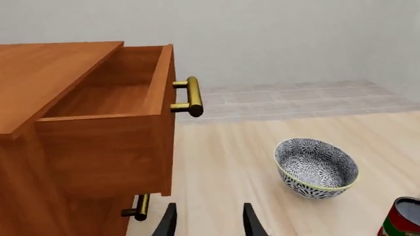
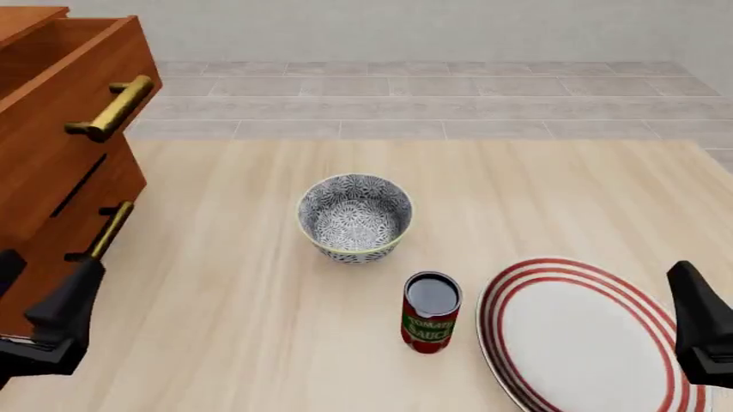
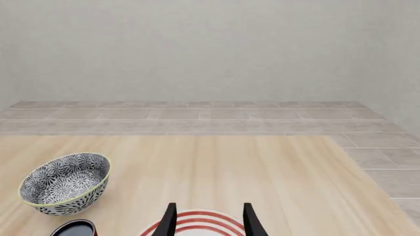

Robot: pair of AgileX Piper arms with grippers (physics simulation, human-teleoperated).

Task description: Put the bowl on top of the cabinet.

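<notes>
The bowl point(image 2: 355, 216), white with a dense dark floral pattern and a pale rim, stands upright on the table's middle. The reddish-brown cabinet point(image 2: 46, 163) fills the far left, its top drawer point(image 1: 111, 93) pulled out and empty, with brass bar handles point(image 1: 191, 96). My left gripper point(image 1: 210, 220) is open and holds nothing, low beside the cabinet's front, with the bowl point(image 1: 316, 167) well off to one side. Over the plate's near edge, my right gripper point(image 3: 208, 220) is open and holds nothing. The bowl point(image 3: 64, 183) is far from it.
A red tomato sauce can point(image 2: 431, 312) stands just in front of the bowl. A flat white plate with red rings point(image 2: 584, 339) lies at the near right. The open drawer juts out over the table at the left.
</notes>
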